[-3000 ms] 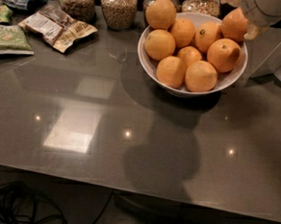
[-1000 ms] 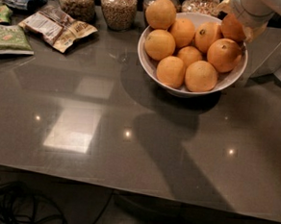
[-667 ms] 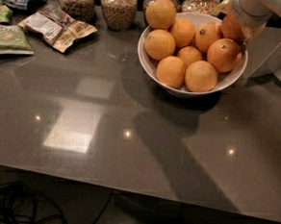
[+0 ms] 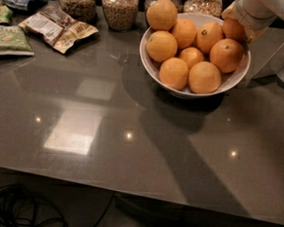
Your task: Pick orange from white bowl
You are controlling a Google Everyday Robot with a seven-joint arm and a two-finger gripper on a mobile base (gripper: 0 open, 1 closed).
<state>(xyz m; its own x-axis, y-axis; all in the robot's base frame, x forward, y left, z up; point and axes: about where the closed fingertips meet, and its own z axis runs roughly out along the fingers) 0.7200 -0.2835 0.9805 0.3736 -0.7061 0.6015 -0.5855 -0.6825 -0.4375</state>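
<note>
Rightward, gripper [image 4: 244,17] over orange [image 4: 234,30] in bowl [image 4: 181,92]

There was one white bowl [image 4: 146,62] on one gray table [image 4: 128,173]. The bowl held nine oranges [image 4: 173,73]. Two of them showed a dark stem dot. There was one gripper [image 4: 242,17], up at the back right of the bowl, right over one orange [image 4: 234,30]. Four glass jars [image 4: 119,7] of grain stood in a row behind the bowl. At the far left lay some snack packets [image 4: 58,26], at least four, but they lay over each other and were hard to count. One was a green packet [image 4: 8,38]. Three small bright spots [image 4: 128,135] shone on the table.
</note>
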